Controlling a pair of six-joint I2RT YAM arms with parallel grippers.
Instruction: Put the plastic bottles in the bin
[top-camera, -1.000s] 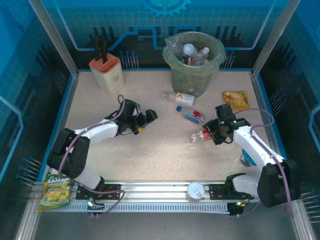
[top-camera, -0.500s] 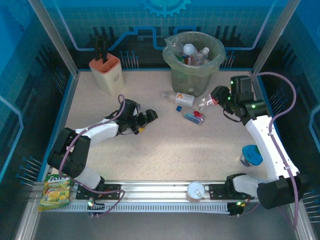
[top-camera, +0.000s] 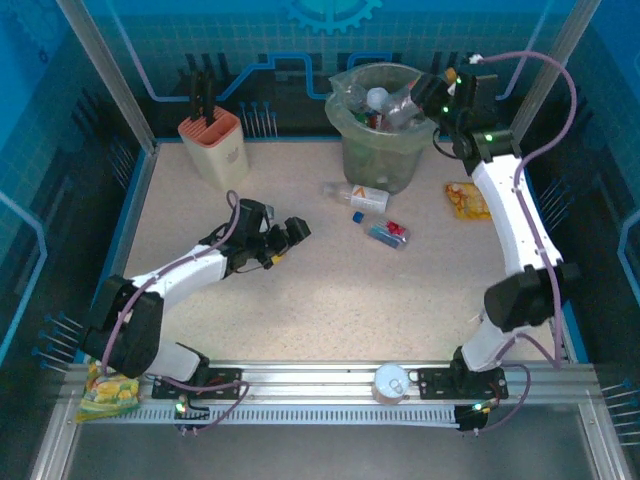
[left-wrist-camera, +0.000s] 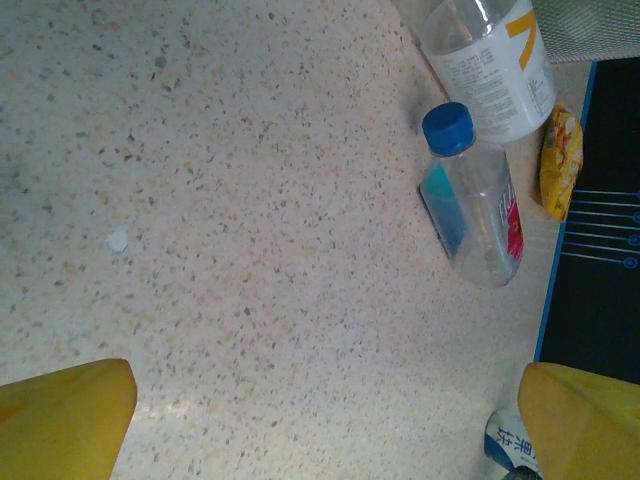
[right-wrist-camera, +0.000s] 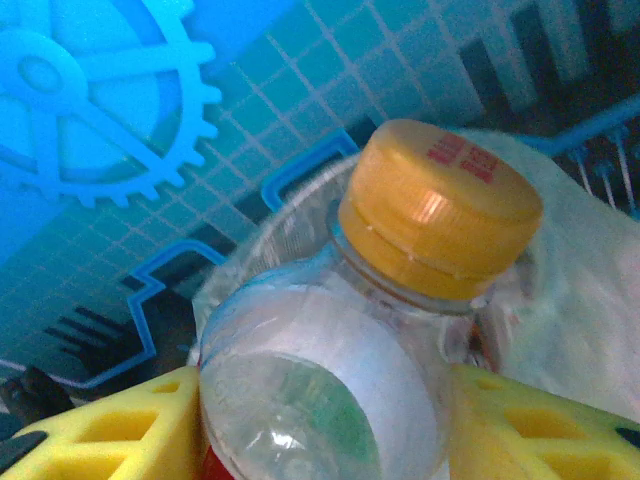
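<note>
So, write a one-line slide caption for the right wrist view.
Right gripper holds a clear, orange-capped bottle, the bag-lined bin just behind it.

Right arm (top-camera: 510, 215) swings to the bin (top-camera: 385, 165)
Its jaws carried the clear bottle (right-wrist-camera: 320, 390) off the table (top-camera: 330, 290) to above the rim.

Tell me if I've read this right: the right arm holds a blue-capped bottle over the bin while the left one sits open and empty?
Nearly. The cap is orange-yellow, not blue, as the right wrist view shows. Otherwise yes: the right end effector holds the bottle over the bin, and the left end effector is open and empty.
</note>
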